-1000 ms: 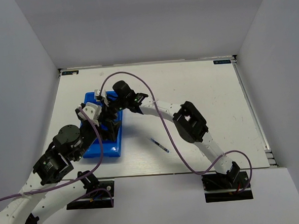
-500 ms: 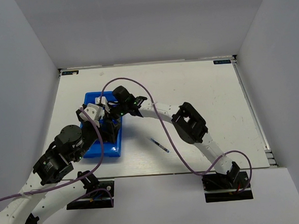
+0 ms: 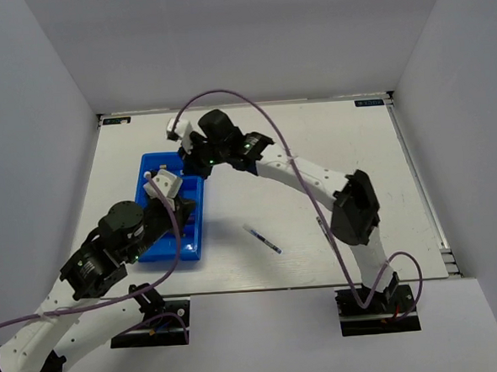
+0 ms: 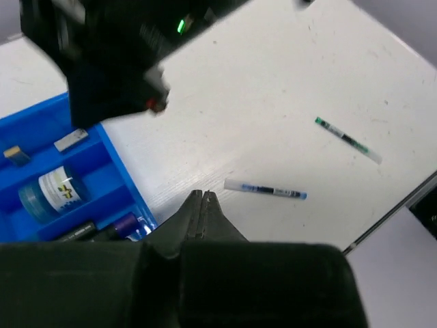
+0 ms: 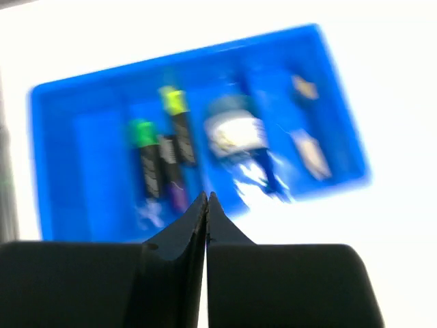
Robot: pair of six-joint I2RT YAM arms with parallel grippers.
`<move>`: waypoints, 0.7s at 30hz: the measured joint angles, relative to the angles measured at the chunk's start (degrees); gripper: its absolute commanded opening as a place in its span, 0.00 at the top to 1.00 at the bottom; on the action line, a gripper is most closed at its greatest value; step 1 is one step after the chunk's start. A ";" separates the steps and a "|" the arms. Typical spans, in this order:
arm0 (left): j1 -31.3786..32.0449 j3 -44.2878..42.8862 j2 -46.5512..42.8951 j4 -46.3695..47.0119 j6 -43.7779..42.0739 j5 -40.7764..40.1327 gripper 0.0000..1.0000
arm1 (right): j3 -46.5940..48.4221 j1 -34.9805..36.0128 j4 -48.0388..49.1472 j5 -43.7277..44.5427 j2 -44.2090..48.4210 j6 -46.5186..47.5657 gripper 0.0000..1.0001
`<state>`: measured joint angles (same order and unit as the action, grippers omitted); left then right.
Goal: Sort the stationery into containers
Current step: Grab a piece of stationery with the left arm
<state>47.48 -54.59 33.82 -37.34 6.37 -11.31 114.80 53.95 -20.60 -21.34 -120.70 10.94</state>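
The right pincer (image 5: 207, 198) has lifted off the blue tray (image 5: 82, 164) and now hangs at its far edge, clenched on nothing. Half a second ago it was down among the compartments beside the left pincer (image 4: 203, 196), which is now clamped shut, empty, over the tray. The highlighters (image 5: 179, 140), tin (image 5: 235, 131) and erasers (image 5: 311, 154) lie inside the tray, so that drop looks finished. The blue-marked pen (image 4: 265, 190) and green-marked pen (image 4: 347, 139) remain on the desk (image 4: 273, 82) right of the tray, likely next.
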 measured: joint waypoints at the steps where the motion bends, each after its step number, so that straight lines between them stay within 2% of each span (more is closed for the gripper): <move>1: 0.00 0.00 1.01 0.11 0.42 0.61 1.00 | -1.68 -0.33 -0.61 3.48 2.56 -0.02 1.00; 3: 0.00 -0.55 4.17 -0.74 1.60 1.66 0.97 | -6.86 -1.25 -1.90 11.32 8.09 0.04 1.00; 4: 0.00 -1.14 6.36 -1.46 3.17 1.90 0.97 | -10.62 -2.03 -2.47 14.58 10.99 0.22 0.78; 5: 0.00 -2.08 8.85 -2.95 5.01 1.97 0.97 | -13.86 -2.97 -3.96 17.64 13.46 0.50 0.66; 6: 0.00 -4.07 12.11 -5.53 7.54 1.86 0.94 | -16.50 -3.96 -5.29 20.04 15.13 0.59 0.59; 7: -0.02 -6.36 15.89 -7.58 9.92 1.73 0.87 | -19.34 -5.33 -6.88 22.08 16.68 1.03 0.51; 8: -0.02 -9.22 20.11 -9.94 12.28 1.68 0.72 | -21.70 -6.88 -9.07 23.28 17.84 1.25 0.34; 10: -0.11 -14.25 27.93 -12.96 16.72 1.49 0.47 | -25.75 -9.97 -12.94 24.30 19.56 1.05 0.28; 11: -0.13 -15.80 31.47 -13.86 19.67 1.11 0.31 | -27.54 -11.61 -15.52 24.02 20.59 0.92 0.40; 13: -0.33 -15.82 36.50 -14.53 25.73 0.28 0.29 | -30.40 -14.84 -19.71 22.67 22.88 -0.11 0.69; 14: -0.46 -14.56 38.07 -14.38 29.00 0.07 0.32 | -32.15 -16.33 -21.22 22.10 24.72 -1.18 0.88; 16: -0.68 -11.26 39.63 -13.66 34.84 -0.15 0.40 | -36.00 -18.73 -23.41 21.38 29.59 -3.96 0.88; 17: -0.74 -9.84 40.17 -13.55 38.10 -0.22 0.55 | -38.18 -19.54 -23.76 21.31 32.52 -5.53 0.85; 19: -0.81 -8.26 41.38 -13.16 45.00 -0.31 0.64 | -42.38 -20.76 -24.35 21.62 38.47 -8.76 0.81; 21: -0.39 -8.63 43.52 -13.22 51.39 -0.37 0.71 | -47.06 -21.62 -24.22 22.45 44.26 -11.56 0.72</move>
<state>47.09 -63.22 77.34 -50.57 57.76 -11.68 67.75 32.34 -44.82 1.10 -76.44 -0.62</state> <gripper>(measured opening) 0.350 0.211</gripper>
